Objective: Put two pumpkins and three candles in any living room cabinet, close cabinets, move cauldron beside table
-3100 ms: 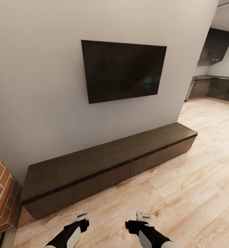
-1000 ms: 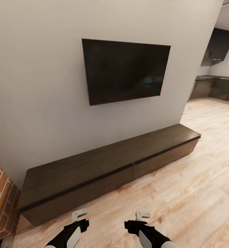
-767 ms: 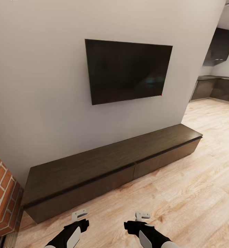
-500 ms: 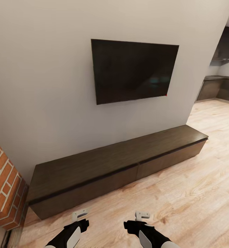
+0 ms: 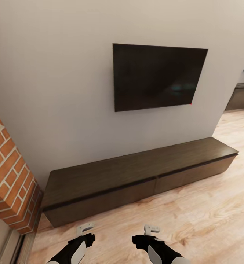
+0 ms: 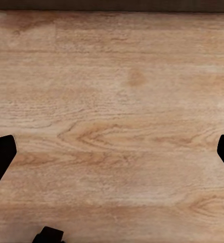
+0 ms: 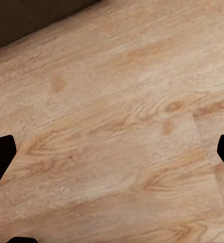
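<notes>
Dark brown wood is running along the base of the pale wall in the head view: the cabinet is sitting low on the floor, its drawer fronts all flush and shut, its top bare. A black television is hanging on the wall above it, and a red brick column is standing at the cabinet's left end. Light wooden floor is stretching out in front. Low in that view the left gripper and the right gripper are hanging side by side over the planks, short of the cabinet, both holding nothing. In the left wrist view, that arm's dark fingertips are sitting far apart at the picture's edges, so its jaws are standing wide open over bare planks, with a strip of the cabinet's front just showing. In the right wrist view, the fingertips are likewise spread wide and empty above the floor, the cabinet's dark base lying in one corner.
</notes>
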Controlling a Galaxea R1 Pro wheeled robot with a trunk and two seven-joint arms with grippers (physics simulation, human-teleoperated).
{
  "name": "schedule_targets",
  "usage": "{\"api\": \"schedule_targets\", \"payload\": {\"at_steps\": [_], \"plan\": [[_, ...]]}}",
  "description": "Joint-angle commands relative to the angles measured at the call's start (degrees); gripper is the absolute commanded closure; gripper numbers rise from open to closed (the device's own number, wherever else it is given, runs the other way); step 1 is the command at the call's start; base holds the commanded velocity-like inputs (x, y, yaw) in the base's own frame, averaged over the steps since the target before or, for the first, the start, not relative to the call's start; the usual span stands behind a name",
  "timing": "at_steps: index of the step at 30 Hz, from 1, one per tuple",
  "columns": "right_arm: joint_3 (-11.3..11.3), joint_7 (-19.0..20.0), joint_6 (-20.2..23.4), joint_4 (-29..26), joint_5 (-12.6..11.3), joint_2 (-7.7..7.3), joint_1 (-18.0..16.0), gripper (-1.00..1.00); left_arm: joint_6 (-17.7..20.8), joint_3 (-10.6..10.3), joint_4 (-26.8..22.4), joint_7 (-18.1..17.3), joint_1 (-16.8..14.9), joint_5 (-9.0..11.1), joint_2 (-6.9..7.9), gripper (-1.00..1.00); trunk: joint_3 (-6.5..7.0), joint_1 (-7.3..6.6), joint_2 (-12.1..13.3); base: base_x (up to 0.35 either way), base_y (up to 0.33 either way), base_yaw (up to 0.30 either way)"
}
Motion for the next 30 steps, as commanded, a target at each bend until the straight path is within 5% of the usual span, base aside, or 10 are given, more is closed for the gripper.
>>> {"api": "schedule_targets", "payload": {"at_steps": [1,15,30], "plan": [[0.3,-0.1,0.3,-0.1,-0.6,0.0,0.0,-1.0,0.3,0.1,-0.1,0.2,0.0,0.2,-0.03,-1.0,-0.02,0.0,0.0,0.0,0.0,0.27],[0.2,0.2,0.0,-0.2,-0.6,-0.06,0.0,-1.0,0.3,0.2,-0.1,0.2,0.0,0.2,-0.03,-1.0,0.1,0.0,0.0,0.0,0.0,0.276],[0.2,0.2,-0.1,-0.2,-0.7,-0.07,0.0,-1.0,0.3,0.1,-0.1,0.2,0.0,0.1,-0.03,-1.0,0.1,0.0,0.0,0.104,-0.059,0.033]]}}
